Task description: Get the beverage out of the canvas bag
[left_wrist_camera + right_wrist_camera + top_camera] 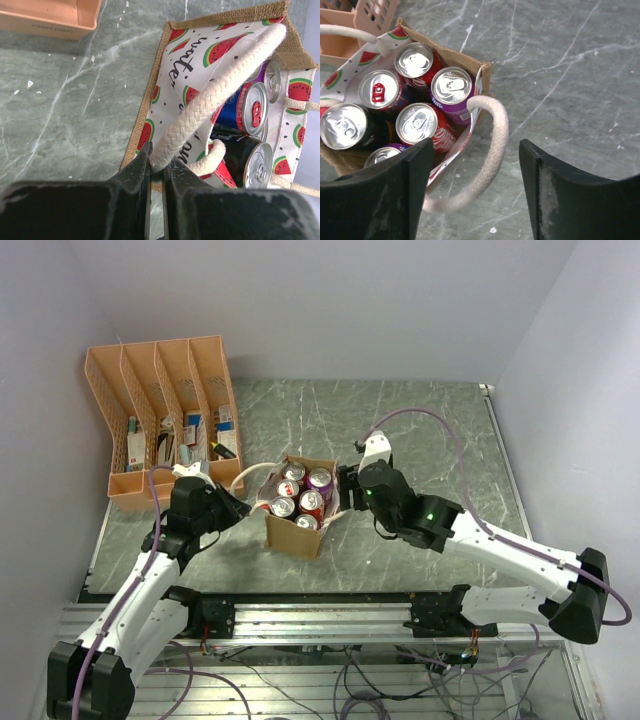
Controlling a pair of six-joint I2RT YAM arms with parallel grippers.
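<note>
Tan canvas bag [298, 536] of upright beverage cans [300, 495] stands mid-frame on the grey marbled bench [420, 430]; left fingers [141, 165] pinch its cream rope handle [215, 95], right fingers [415, 170] gape empty beside it, so handle tension may tip the bag.

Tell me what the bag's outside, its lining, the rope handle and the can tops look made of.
Canvas bag outside: coarse tan weave, jute-like, matte. Lining: smooth white watermelon-print cloth, possibly coated. Rope handle: cream twisted cord, probably cotton. Can tops: bright brushed metal, likely aluminium.
</note>
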